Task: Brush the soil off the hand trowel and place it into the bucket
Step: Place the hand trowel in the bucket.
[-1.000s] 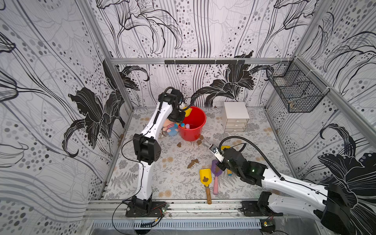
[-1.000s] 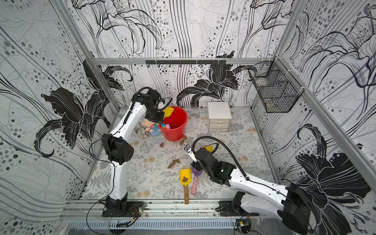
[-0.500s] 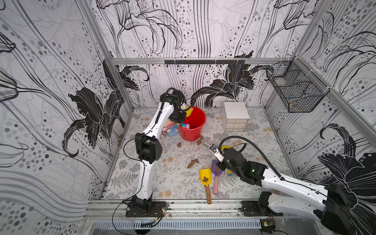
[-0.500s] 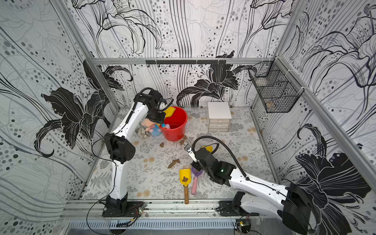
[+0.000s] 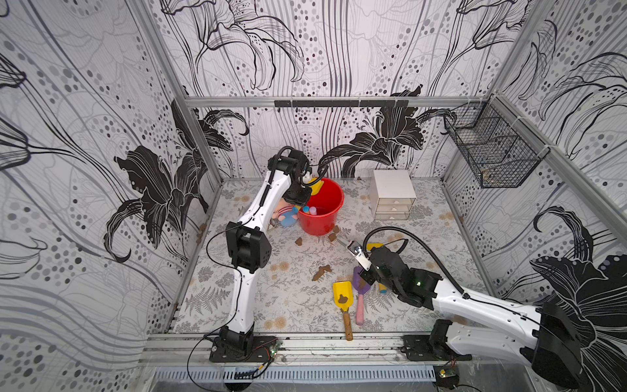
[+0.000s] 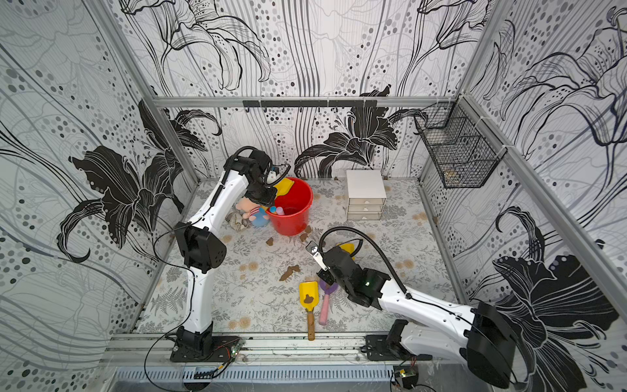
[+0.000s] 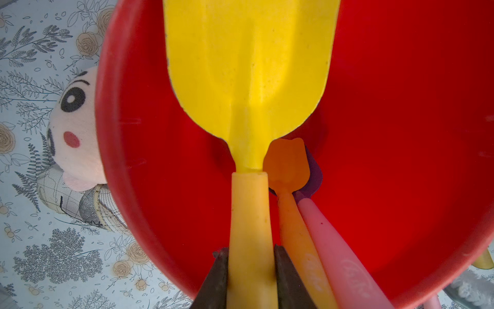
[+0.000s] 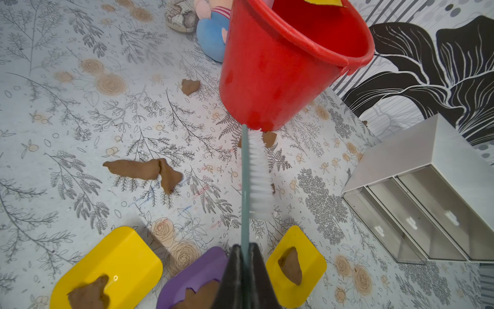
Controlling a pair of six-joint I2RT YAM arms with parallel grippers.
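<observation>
I'm clamping a clean trowel (image 7: 248, 67) in my left gripper (image 7: 250, 251), blade ahead into the bucket (image 7: 401, 120), drop pending; my right gripper (image 8: 244, 248) is pinching the brush (image 8: 258, 171), three more trowels (image 8: 115, 256) beneath carrying soil (image 8: 290, 264).

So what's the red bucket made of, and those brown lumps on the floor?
The round red bucket looks like smooth, faintly shiny plastic: even colour, moulded rolled rim. The brown lumps look like matte modelling clay, probably: smooth pinched shapes, no loose crumbs.
</observation>
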